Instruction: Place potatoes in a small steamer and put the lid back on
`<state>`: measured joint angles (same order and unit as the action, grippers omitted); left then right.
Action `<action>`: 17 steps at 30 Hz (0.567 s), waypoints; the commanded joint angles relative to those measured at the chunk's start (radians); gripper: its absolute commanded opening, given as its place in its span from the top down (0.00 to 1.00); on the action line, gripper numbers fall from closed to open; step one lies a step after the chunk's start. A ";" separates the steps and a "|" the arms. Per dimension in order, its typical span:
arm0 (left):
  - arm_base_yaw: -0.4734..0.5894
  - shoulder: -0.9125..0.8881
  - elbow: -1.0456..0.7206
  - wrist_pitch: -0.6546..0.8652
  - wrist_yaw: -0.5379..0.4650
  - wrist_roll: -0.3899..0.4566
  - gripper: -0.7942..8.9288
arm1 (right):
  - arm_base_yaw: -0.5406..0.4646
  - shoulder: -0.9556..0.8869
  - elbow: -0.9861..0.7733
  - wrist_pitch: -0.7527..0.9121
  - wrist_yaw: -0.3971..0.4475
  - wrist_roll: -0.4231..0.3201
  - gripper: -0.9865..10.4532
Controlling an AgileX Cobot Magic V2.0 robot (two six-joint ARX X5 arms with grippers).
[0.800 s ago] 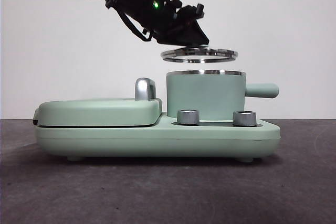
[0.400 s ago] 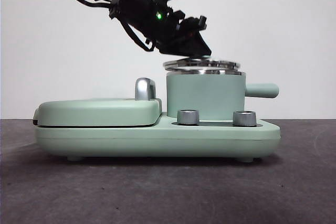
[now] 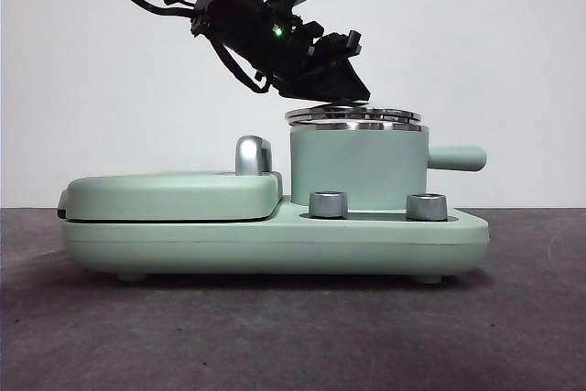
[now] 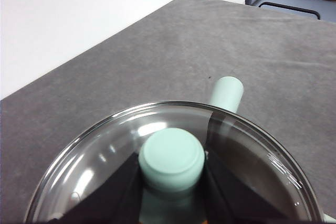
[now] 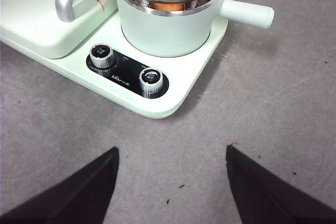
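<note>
Left hand [image 4: 171, 182] holds lid [image 3: 353, 116] flat (knob up) on steamer [image 3: 357, 168].

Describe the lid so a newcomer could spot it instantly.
Find the mint-green cooker base on the dark table. At one end of it stands a small round pot with a stubby side handle. The lid rests on its rim under the left hand: flat glass, steel edge, green knob, unlike the solid green grill cover alongside.
</note>
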<state>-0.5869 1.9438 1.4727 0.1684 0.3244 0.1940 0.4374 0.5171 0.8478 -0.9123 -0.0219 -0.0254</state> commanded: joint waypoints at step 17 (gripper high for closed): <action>-0.018 0.034 0.037 0.011 0.018 -0.005 0.91 | 0.005 0.003 0.008 0.005 0.004 0.006 0.64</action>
<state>-0.5938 1.9568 1.4750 0.1661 0.3397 0.1917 0.4374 0.5171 0.8478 -0.9123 -0.0219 -0.0254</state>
